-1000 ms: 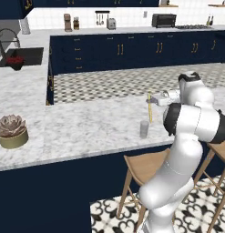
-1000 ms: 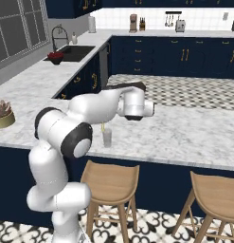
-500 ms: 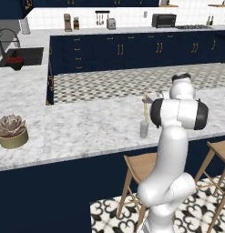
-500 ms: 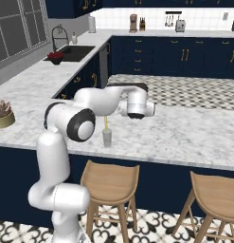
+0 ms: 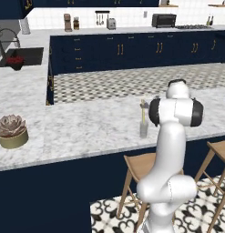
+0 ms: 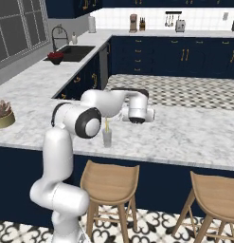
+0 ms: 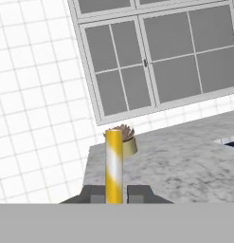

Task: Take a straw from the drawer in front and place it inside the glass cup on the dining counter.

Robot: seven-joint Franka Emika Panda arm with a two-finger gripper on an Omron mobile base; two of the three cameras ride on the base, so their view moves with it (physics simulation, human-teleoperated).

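Robot arm holds a straw (image 7: 113, 166) over a glass (image 5: 144, 129) on the marble table (image 5: 86, 127).

The jaws are closed tight on the pale yellow straw, which in the hand view rises upright between the two dark fingertips (image 7: 95, 193). In the left base view the straw stands upright with its lower end down in the small see-through glass; in the right base view the same glass (image 6: 107, 137) shows the yellow stick rising from it. The glass stands on the marble table near its front edge, above the wooden stools (image 6: 109, 182). The white arm (image 5: 171, 136) bends over the table just beside the glass. A potted succulent (image 5: 12, 131) sits well apart at the table's left end. Farther back, a sink (image 6: 73, 52) with a red bowl (image 6: 55, 58) lies in another counter.
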